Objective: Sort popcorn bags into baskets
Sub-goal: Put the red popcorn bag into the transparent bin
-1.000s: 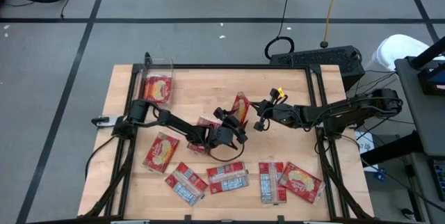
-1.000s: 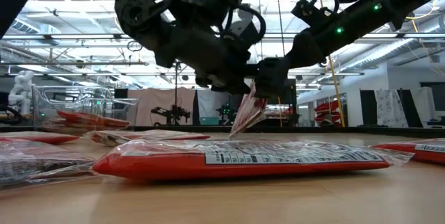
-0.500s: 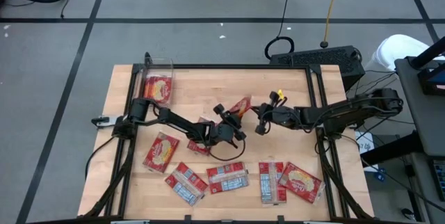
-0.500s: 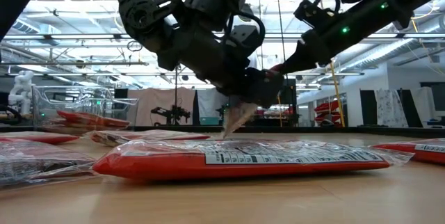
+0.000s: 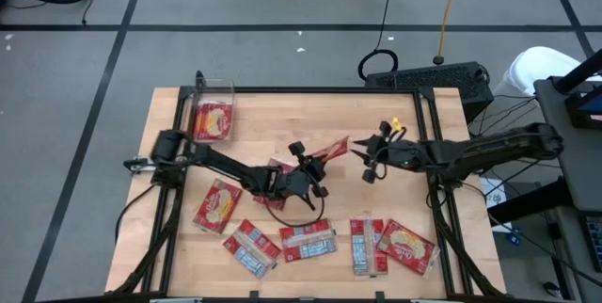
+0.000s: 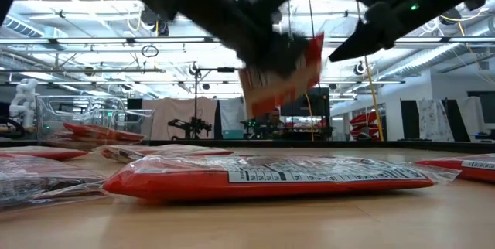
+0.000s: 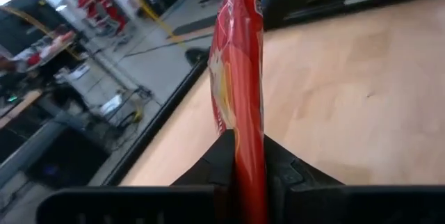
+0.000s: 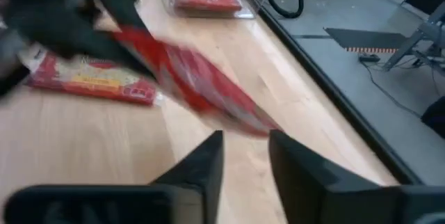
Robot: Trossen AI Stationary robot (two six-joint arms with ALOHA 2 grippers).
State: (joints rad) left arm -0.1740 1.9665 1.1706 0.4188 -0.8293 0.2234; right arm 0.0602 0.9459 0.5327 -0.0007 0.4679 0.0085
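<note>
Wooden bench (image 5: 282, 115) is sitting on a grey floor, carrying everything from large to small. Left arm is reaching from the bench's left edge toward the middle; right arm is coming in from the right edge. Clear basket (image 5: 213, 115) is standing at the far left corner with packets lying inside. Loose popcorn bags (image 5: 307, 241) are lying flat in a row along the near edge, two more by the left arm. Left tool (image 5: 315, 166) is clamping one red bag (image 5: 329, 148) edge-on, lifted above the bench centre. Right tool (image 5: 365, 155) is hanging just beside that bag, fingers (image 8: 205, 161) apart, gripping nothing.
</note>
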